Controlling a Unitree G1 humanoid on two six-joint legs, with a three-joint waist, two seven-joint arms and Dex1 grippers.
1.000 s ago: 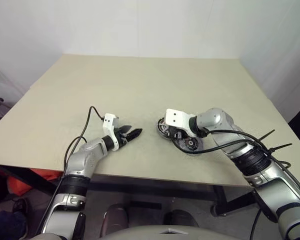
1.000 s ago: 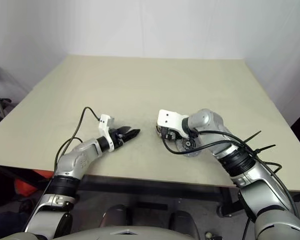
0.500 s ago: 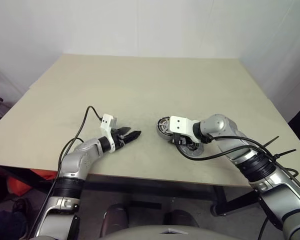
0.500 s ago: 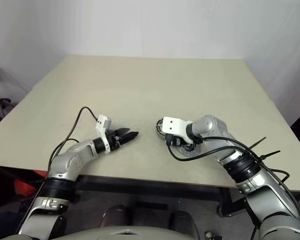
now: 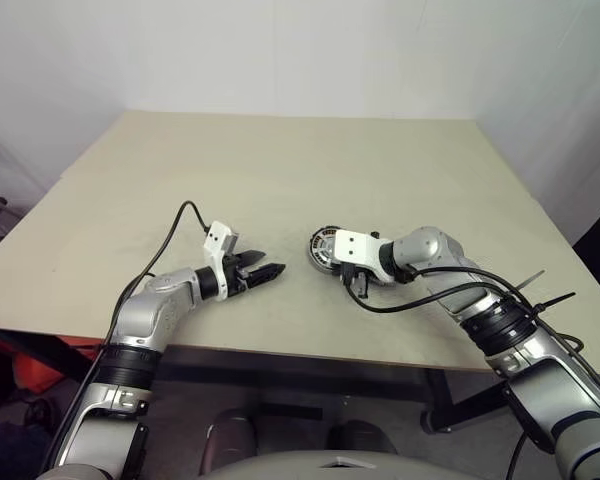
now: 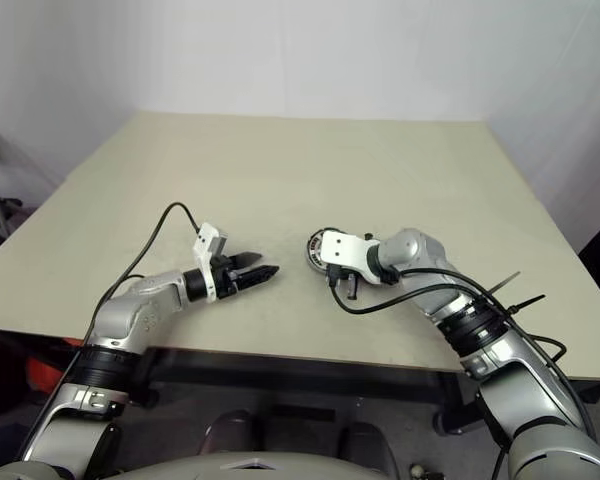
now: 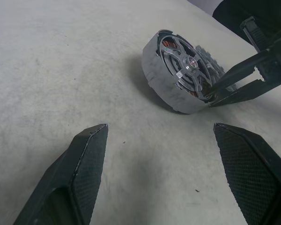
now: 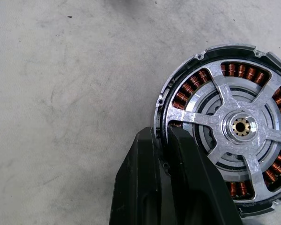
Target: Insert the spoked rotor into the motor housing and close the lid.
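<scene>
Table [image 5: 280, 160] is bare apart from the housing [image 8: 225, 126], which sits near the front edge with the rotor [image 7: 187, 70] seemingly already inside, spokes and hub facing up, axle upright. Looks like the seating step; lid would come next. Right gripper [image 8: 166, 140] is pinched shut on the rim, left gripper [image 5: 265, 270] spread wide nearby.

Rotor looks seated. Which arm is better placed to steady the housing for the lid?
Right, probably. Its claw is pinched on the rim of the motor housing, with the spoked rotor sitting inside. The left claw stands open, apart from it.
</scene>
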